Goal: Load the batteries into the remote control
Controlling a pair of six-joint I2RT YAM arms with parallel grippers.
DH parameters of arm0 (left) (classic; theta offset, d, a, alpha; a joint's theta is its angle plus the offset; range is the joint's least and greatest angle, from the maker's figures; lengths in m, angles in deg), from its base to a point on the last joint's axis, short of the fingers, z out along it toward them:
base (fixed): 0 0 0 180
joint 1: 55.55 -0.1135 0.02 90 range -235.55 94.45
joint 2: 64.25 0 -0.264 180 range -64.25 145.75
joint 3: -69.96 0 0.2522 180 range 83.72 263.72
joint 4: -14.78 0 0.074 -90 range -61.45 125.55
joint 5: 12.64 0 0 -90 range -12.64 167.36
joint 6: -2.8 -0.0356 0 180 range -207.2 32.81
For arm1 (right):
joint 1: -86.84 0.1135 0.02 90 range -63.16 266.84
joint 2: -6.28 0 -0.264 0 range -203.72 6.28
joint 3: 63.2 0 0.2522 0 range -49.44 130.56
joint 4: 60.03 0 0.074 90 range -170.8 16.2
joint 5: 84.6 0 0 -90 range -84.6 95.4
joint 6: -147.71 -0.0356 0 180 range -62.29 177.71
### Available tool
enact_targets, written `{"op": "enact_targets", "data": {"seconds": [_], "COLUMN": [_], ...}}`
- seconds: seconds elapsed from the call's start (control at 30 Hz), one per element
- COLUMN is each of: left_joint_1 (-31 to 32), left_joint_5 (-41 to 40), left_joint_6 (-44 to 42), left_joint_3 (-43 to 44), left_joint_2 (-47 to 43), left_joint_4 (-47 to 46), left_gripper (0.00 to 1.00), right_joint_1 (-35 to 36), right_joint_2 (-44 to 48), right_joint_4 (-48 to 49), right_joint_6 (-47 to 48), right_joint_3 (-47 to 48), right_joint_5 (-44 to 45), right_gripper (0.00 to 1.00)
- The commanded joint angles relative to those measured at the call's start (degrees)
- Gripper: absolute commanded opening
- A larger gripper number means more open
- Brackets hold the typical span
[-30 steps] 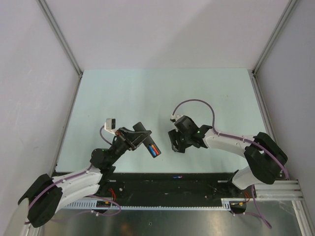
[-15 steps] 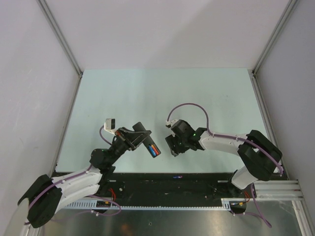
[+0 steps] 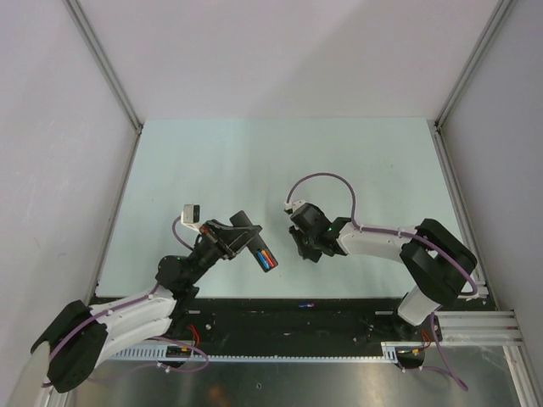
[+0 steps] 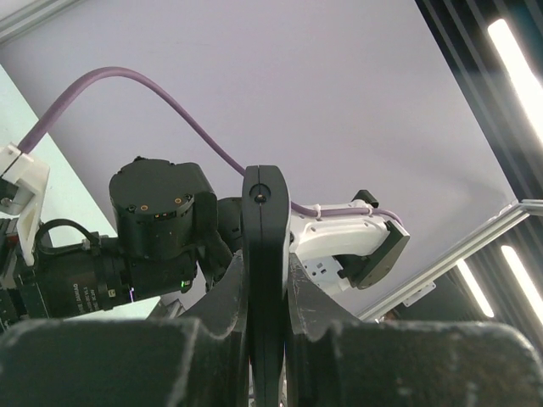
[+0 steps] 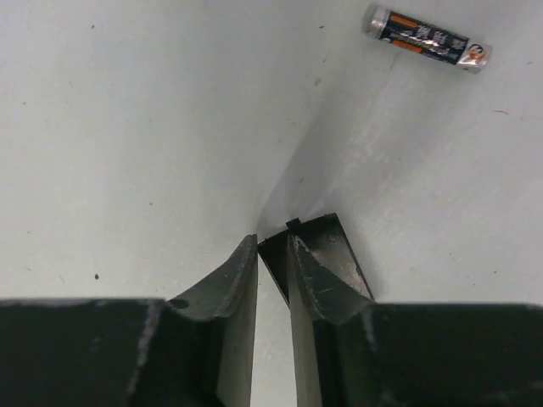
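Remote control (image 3: pixel 271 264) clamped in my left gripper (image 3: pixel 248 240), held up so bay w/ two batteries (image 3: pixel 265 256) faces out. Right gripper (image 5: pixel 270 239) fingers nearly together round black sliver (image 5: pixel 276 259), grip can't tell. Spare battery (image 5: pixel 427 38) lies near.

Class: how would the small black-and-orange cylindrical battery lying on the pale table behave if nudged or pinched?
The black-and-orange battery lies on its side, round-bodied, so it would probably roll. Its glossy wrapper suggests a grip might slip.
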Motion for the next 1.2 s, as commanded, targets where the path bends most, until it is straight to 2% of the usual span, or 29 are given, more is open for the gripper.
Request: {"op": "enact_targets", "data": {"seconds": [0.0,0.13,0.23,0.27,0.37,0.47,0.77,1.17], "left_joint_1": [-0.41,-0.41,-0.41,-0.33,-0.32,-0.32,-0.32,-0.32], "left_joint_5": [-0.5,-0.5,-0.42,-0.33,-0.15,-0.24,-0.42,-0.24], "left_joint_6": [-1.15,-1.06,-0.97,-0.97,-0.89,-0.89,-0.89,-0.62], "left_joint_3": [-4.66,-4.74,-4.74,-4.57,-4.66,-4.74,-5.01,-5.45], "left_joint_2": [-0.12,-0.04,0.14,0.31,0.49,0.23,0.49,0.05], "left_joint_4": [-1.66,-1.66,-1.57,-1.57,-1.57,-1.57,-1.48,-1.39], "left_gripper": [0.0,0.0,0.0,0.0,0.0,0.0,0.0,0.0], "right_joint_1": [-1.52,-2.58,-3.72,-3.81,-3.2,-2.4,-1.61,-1.35], "right_joint_2": [-2.37,-2.54,-3.16,-3.07,-1.85,0.09,4.22,-0.08], "right_joint_4": [-3.06,-3.32,-4.37,-4.37,-4.29,-5.08,-7.1,-4.55], "right_joint_6": [-2.79,-5.43,-8.59,-9.38,-9.47,-8.95,-8.95,-4.73], "right_joint_3": [0.05,0.49,1.11,1.28,1.55,1.72,1.72,2.51], "right_joint_5": [3.42,5.0,5.53,5.62,6.67,7.55,8.08,3.07], "right_gripper": [0.21,0.17,0.32,0.42,0.55,0.61,0.64,0.62]}}
